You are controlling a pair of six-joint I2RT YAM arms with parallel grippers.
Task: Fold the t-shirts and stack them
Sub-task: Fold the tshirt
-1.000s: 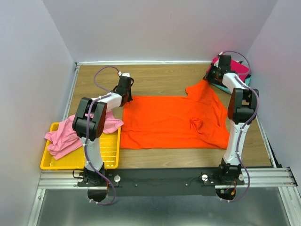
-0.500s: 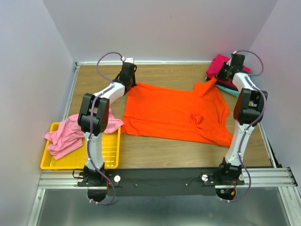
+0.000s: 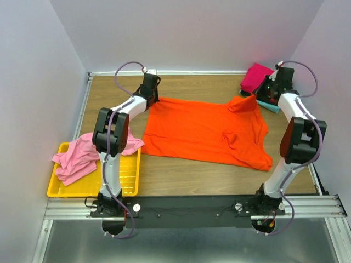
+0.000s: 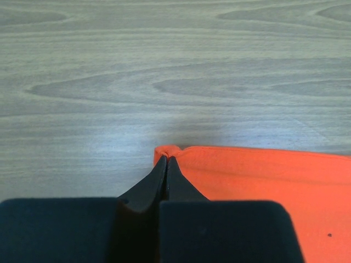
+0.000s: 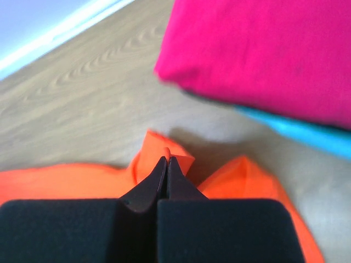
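Note:
The bright orange t-shirt (image 3: 203,130) lies spread across the middle of the table. My left gripper (image 3: 153,99) is shut on its far left corner (image 4: 167,150). My right gripper (image 3: 256,97) is shut on its far right corner (image 5: 167,153), which is pinched up into a small peak. The light pink t-shirt (image 3: 82,154) is crumpled over the yellow mesh tray (image 3: 120,183) at the near left. The folded magenta t-shirt (image 3: 258,77) tops a stack at the far right, with a teal one (image 3: 270,106) under it; both show in the right wrist view (image 5: 263,55).
The white side and back walls (image 3: 192,33) close in the wooden table (image 3: 192,178). The folded stack sits just beyond my right gripper. The black rail (image 3: 186,208) runs along the near edge.
The left gripper has dragged the orange t-shirt's far left corner toward the back of the table. The right gripper moved further right, next to the folded stack. The shirt's far corners are now held higher.

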